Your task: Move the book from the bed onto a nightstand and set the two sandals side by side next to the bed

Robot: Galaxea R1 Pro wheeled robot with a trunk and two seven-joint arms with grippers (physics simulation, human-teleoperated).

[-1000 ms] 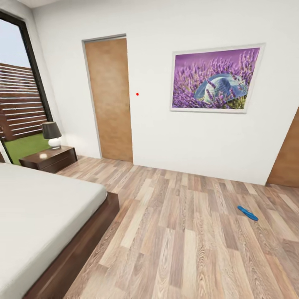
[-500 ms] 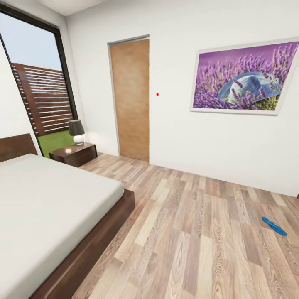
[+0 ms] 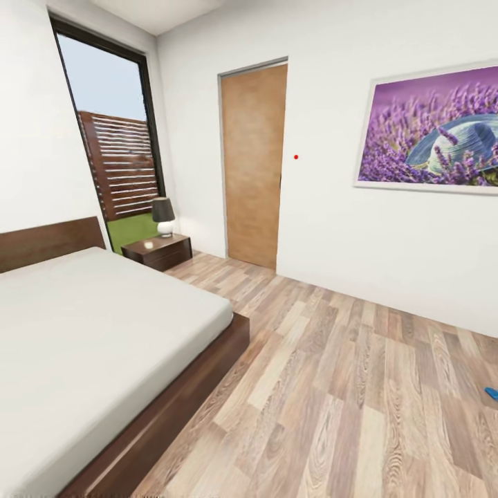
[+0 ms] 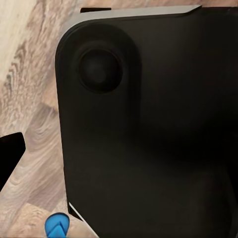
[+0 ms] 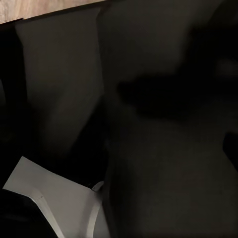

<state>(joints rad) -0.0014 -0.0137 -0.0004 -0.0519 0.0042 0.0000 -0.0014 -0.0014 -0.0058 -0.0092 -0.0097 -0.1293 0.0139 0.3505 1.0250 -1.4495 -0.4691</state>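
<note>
Bedroom (image 3: pixel 360 228) inspected from the head view. Bed (image 3: pixel 104 339) occupies the left foreground, off-white mattress bare on the part seen, dark frame and headboard (image 3: pixel 48 242) intact. Book not located on the visible mattress. Nightstand (image 3: pixel 159 250) stands beyond the bed near the window (image 3: pixel 114 138), carrying a black-shaded lamp (image 3: pixel 164 216); a pale spot shows on its top, unidentifiable. One blue sandal (image 3: pixel 492 393) lies on the plank floor (image 3: pixel 346 387) at the right edge, well apart from the bed. Another blue sandal (image 4: pixel 56 226) shows on the floor in the left wrist view, beside dark robot bodywork (image 4: pixel 148 124). Door (image 3: pixel 254 162) closed; lavender picture (image 3: pixel 432 131) hangs right of it. Finger state of both grippers: cannot tell.
</note>
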